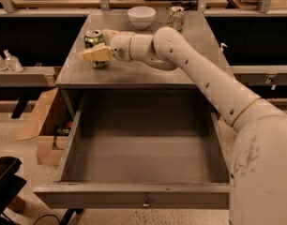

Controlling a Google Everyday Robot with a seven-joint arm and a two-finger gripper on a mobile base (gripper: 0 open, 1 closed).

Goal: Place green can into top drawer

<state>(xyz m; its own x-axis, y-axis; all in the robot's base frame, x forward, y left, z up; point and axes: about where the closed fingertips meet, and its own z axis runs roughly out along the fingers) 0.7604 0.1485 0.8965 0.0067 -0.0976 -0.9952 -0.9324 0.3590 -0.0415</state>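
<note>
Below the flat grey metal worktop [153, 74], the wide, deep top drawer [134, 197] stands pulled fully out. From the right, the smooth white arm [204, 78] stretches low across the worktop, past a round white bowl [141, 17] and a paler can [176, 18] at the back. Its gripper [95, 45] straddles the upright, shiny green can [93, 35] near the left edge, tan fingers [97, 54] apart, one in front and one behind.
</note>
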